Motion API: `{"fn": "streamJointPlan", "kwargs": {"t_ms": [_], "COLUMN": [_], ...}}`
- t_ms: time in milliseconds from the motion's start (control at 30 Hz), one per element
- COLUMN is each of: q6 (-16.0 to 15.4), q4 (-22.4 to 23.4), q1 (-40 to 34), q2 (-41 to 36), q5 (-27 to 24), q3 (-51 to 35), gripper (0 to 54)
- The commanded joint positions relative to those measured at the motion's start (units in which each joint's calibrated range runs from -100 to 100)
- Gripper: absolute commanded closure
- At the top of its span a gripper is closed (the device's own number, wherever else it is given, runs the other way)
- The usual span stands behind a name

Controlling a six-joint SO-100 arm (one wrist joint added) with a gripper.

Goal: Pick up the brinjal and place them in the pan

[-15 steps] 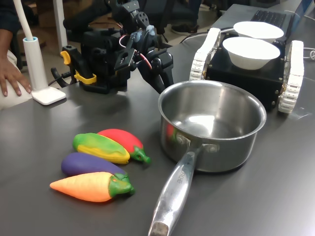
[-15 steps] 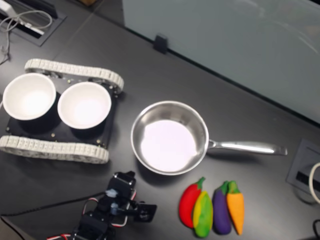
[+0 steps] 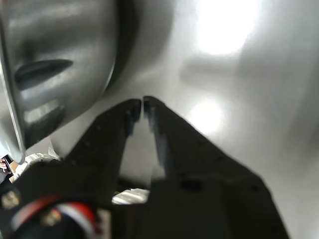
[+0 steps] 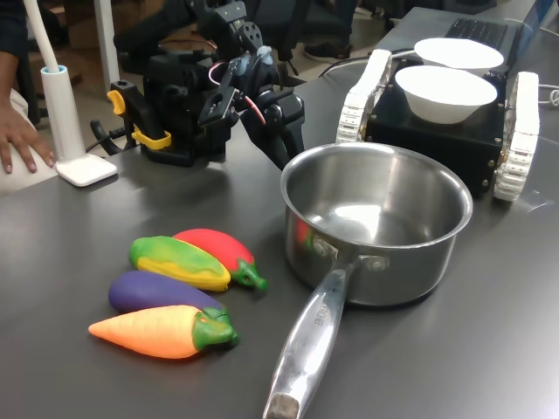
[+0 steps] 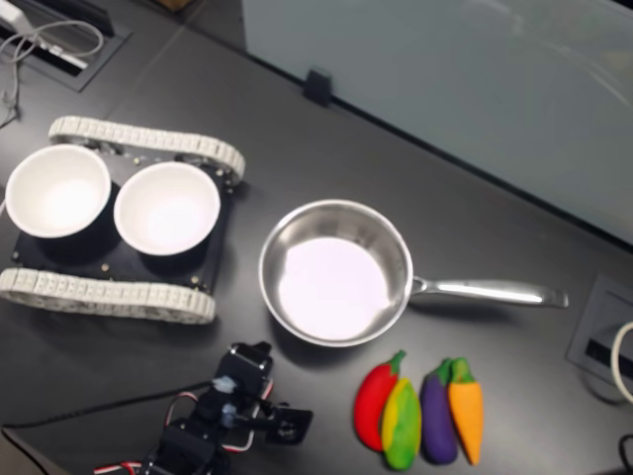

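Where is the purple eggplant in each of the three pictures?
First exterior view: the eggplant lies at lower left, between the yellow-green vegetable and the carrot.
Second exterior view: the eggplant is at lower right, just left of the carrot.
Wrist view: not in it.
Shared landmark: the steel pan.

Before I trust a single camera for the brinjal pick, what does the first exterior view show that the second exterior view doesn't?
Only the first exterior view shows a person's hand by the table and a white stand beside it.

Only the second exterior view shows the glass panel behind the table and a cable slot.

Both exterior views show the brinjal between the carrot and a yellow-green toy, plus the red pepper, the empty pan, two white bowls and the gripper.
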Motion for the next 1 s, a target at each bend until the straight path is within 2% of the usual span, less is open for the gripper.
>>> {"fn": "streamJointPlan", "kwargs": {"t_ms": [0, 967], "q6": [-0.45, -0.36], "q4": [0.36, 0.79], "q1": [1.07, 0.15], "q2": [-0.75, -0.75], "q5": [0.00, 0.05], "q3": [-2.00, -2.10], "gripper": [53.5, 53.5]}}
